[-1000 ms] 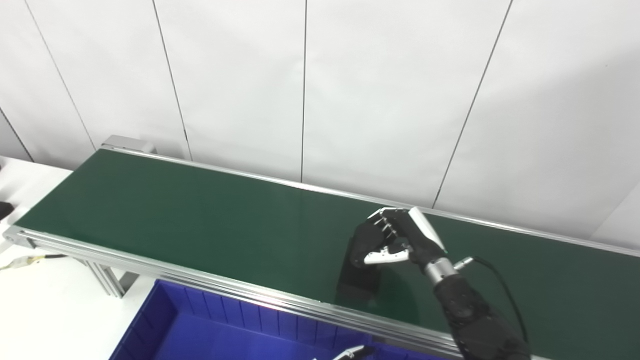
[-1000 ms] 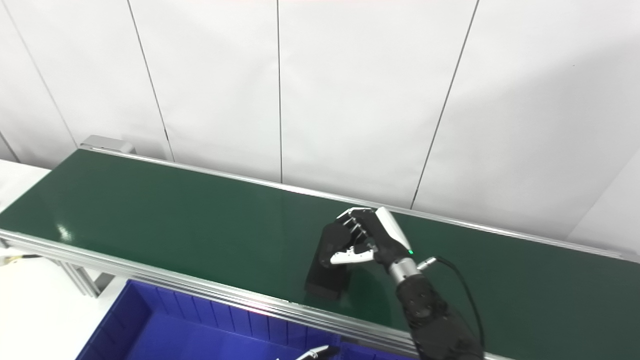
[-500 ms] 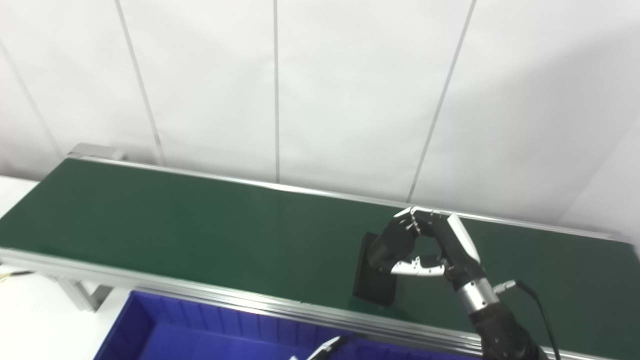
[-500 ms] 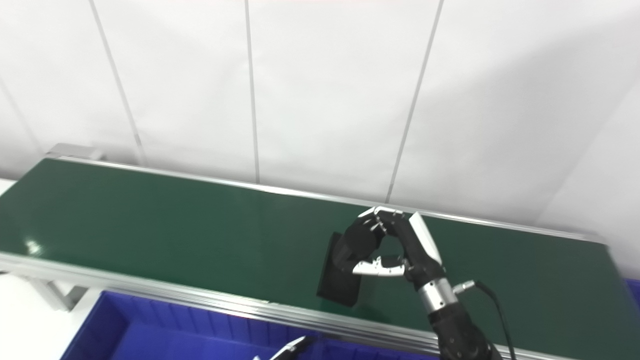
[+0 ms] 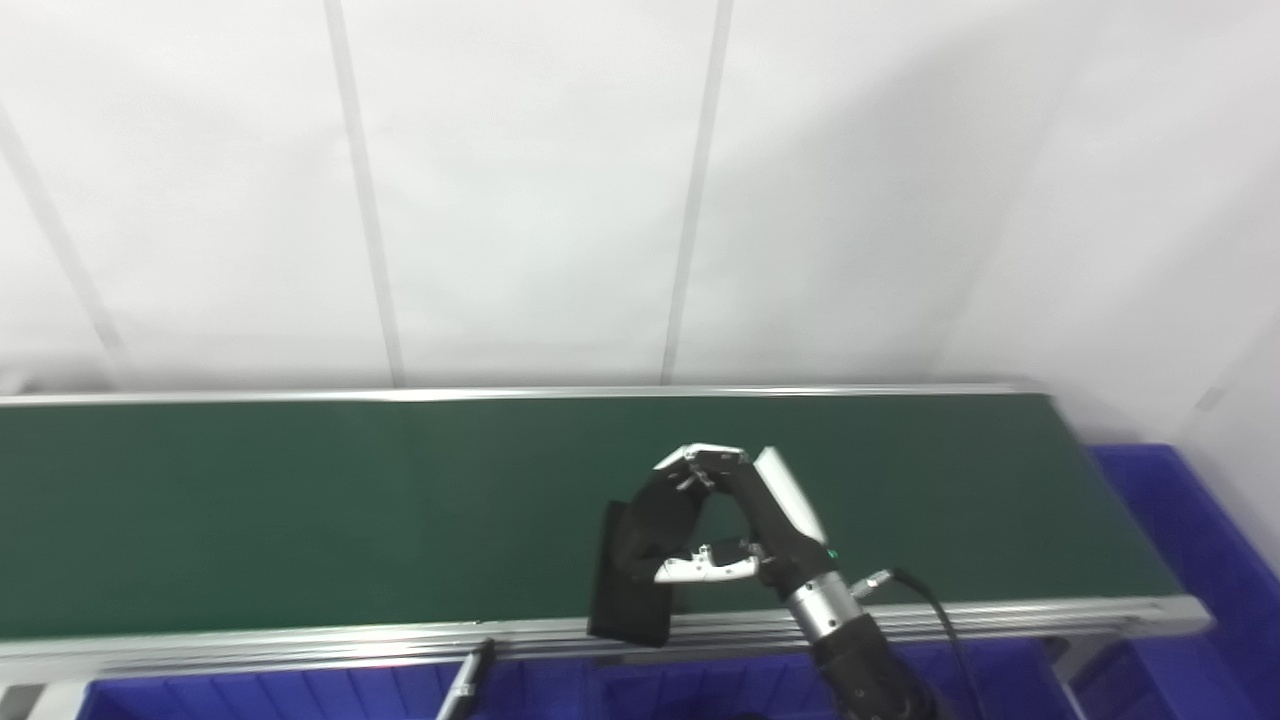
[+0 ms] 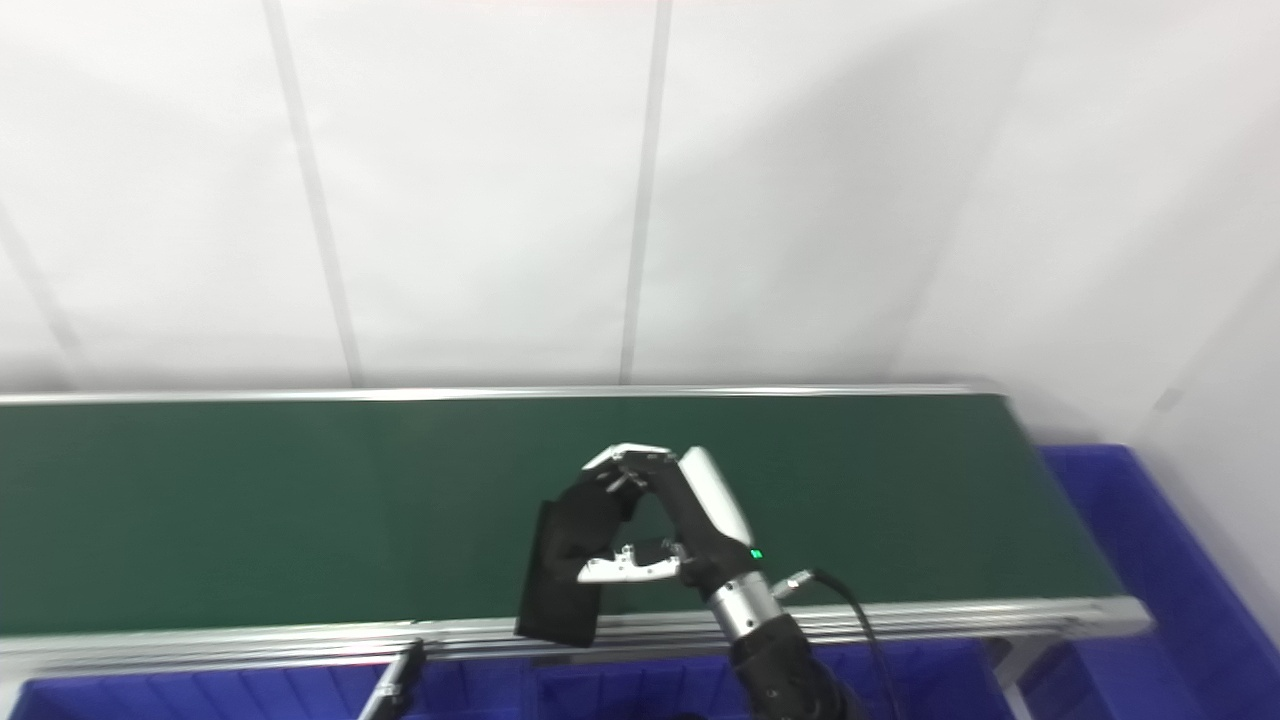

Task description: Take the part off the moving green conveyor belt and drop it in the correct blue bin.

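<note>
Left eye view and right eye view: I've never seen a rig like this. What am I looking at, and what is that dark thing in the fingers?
Both pictures come from two cameras side by side on a humanoid robot's head, so they show one scene from slightly different spots. The long green strip is a conveyor belt with metal rails. Blue bins sit below its near edge and past its right end. The right hand, on a black arm, has its fingers closed on a flat black part, which overhangs the near rail. Only a tip of the left hand shows at the bottom edge.

Matt black part (image 5: 630,590), smooth green belt (image 5: 300,510), brushed-metal rails (image 5: 300,640).
</note>
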Robot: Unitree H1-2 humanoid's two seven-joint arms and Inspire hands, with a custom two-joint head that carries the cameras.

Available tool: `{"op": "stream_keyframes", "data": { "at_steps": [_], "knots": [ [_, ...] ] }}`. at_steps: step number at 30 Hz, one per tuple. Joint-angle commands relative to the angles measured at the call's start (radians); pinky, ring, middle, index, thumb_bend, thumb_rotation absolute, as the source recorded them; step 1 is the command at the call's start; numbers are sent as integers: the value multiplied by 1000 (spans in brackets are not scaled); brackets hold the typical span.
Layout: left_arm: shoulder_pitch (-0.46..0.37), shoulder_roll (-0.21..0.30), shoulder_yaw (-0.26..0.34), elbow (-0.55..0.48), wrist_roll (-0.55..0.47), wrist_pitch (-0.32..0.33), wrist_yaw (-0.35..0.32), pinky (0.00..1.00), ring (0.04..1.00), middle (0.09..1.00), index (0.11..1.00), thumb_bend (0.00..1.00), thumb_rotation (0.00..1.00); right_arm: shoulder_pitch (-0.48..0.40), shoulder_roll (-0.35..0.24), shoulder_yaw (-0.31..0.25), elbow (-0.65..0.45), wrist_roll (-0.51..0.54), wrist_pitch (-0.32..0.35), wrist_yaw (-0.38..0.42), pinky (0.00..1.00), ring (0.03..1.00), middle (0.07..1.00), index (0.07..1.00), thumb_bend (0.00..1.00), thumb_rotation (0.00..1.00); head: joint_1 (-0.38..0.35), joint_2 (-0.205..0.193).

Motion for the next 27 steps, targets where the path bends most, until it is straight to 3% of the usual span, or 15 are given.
{"op": "stream_keyframes", "data": {
  "at_steps": [1,6,9,11,21,27],
  "knots": [
    [10,-12,46,-45,-41,-29,-71,1000,1000,1000,1000,834,1000,-8,-1,-18,-65,1,30,-6,320,388,450,514,521,0,-28,26],
    [28,-29,177,-76,-125,-29,-215,1000,1000,1000,1000,883,1000,50,-5,-24,-186,-25,132,22,300,371,455,514,521,0,-105,96],
    [29,-39,246,-80,-152,-29,-283,1000,1000,1000,1000,850,1000,84,-8,-23,-256,-41,194,39,292,364,456,513,521,0,-129,114],
    [28,-42,278,-82,-172,-29,-305,1000,1000,1000,1000,845,1000,112,-15,-27,-301,-44,222,52,289,360,455,513,521,0,-155,147],
    [20,-52,352,-119,-204,-16,-372,1000,989,978,965,845,1000,191,-57,-67,-475,-42,341,105,316,377,449,513,521,0,-190,229],
    [17,-59,373,-120,-197,-25,-399,1000,988,970,960,825,1000,237,-68,-98,-540,-30,391,124,307,373,448,518,521,0,-190,232]
  ]
}}
